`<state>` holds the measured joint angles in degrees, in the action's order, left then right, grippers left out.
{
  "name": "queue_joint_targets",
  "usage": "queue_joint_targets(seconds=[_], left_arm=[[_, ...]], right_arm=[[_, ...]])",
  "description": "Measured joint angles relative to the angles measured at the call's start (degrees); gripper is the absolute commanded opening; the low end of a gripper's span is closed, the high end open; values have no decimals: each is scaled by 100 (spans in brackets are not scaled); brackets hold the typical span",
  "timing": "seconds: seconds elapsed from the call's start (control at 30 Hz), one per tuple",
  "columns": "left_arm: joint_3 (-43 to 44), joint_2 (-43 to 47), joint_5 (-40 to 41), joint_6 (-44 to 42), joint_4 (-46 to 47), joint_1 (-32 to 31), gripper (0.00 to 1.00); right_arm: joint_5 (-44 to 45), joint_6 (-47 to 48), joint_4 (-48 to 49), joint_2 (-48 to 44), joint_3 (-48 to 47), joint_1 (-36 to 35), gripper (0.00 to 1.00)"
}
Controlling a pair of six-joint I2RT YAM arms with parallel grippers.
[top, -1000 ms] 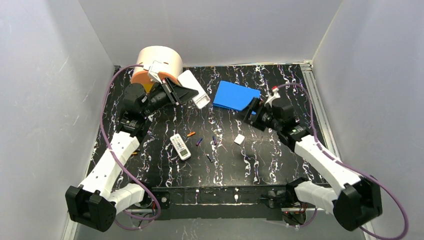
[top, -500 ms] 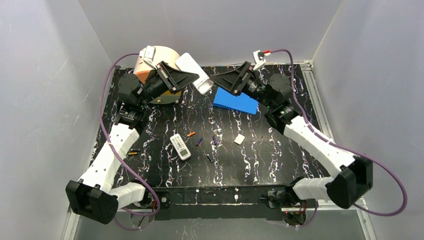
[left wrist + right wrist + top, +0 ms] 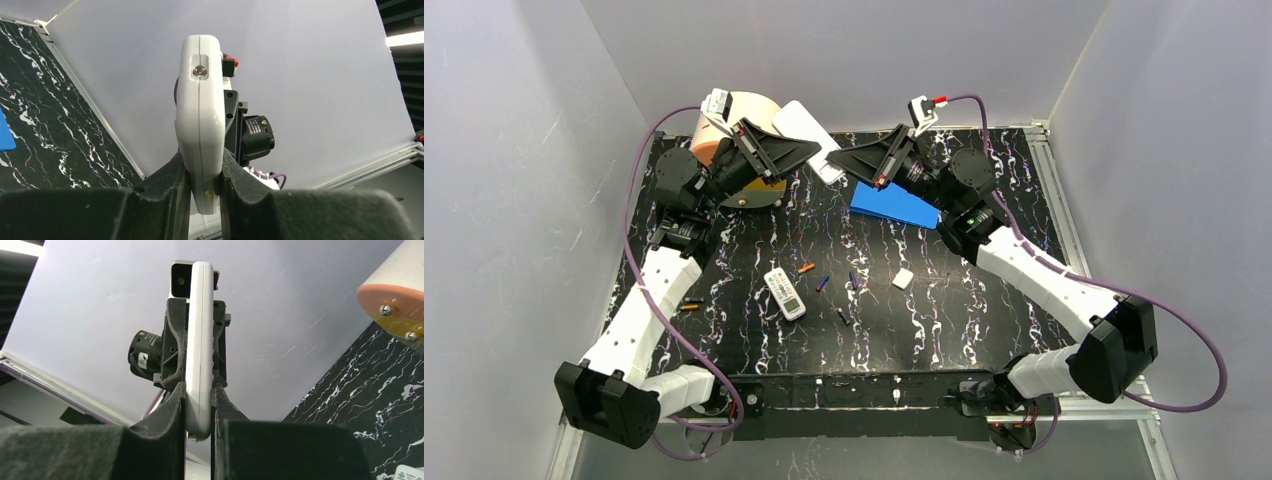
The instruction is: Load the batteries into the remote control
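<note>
A long white remote control (image 3: 799, 122) hangs in the air over the back of the table, gripped from both sides. My left gripper (image 3: 807, 150) is shut on one side and my right gripper (image 3: 840, 162) is shut on the other, tip to tip. The left wrist view shows the remote (image 3: 200, 100) edge-on, pinched by my left gripper (image 3: 202, 162). In the right wrist view the remote (image 3: 199, 340) is clamped in my right gripper (image 3: 199, 397). Batteries lie loose mid-table: an orange one (image 3: 805, 268), two purple (image 3: 822, 283) (image 3: 853, 279), a dark one (image 3: 842, 314).
A smaller white remote (image 3: 785, 293) lies beside the batteries, with a small white piece (image 3: 903, 278) to the right. A blue flat box (image 3: 894, 203) sits under the right gripper. An orange-and-white cylinder (image 3: 742, 115) stands back left. Another orange battery (image 3: 689, 305) lies by the left arm.
My right arm swung up from the blue box to the raised remote and closed on its free side. The left arm lifted the remote a little and kept its grip.
</note>
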<state>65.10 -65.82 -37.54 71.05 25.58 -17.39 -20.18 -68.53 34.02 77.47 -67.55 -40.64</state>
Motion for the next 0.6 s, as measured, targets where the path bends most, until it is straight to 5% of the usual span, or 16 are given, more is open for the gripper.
queue_joint_targets(seconds=[0.1, 0.23, 0.6], left_arm=[[4, 35, -2, 90, 13, 2, 47], [9, 35, -87, 15, -15, 31, 63], [94, 74, -1460, -452, -409, 551, 48]], right_arm=[[-81, -68, 173, 63, 0, 2, 1], [-164, 2, 160, 66, -2, 13, 1], [-1860, 1532, -1862, 199, -1058, 590, 1]])
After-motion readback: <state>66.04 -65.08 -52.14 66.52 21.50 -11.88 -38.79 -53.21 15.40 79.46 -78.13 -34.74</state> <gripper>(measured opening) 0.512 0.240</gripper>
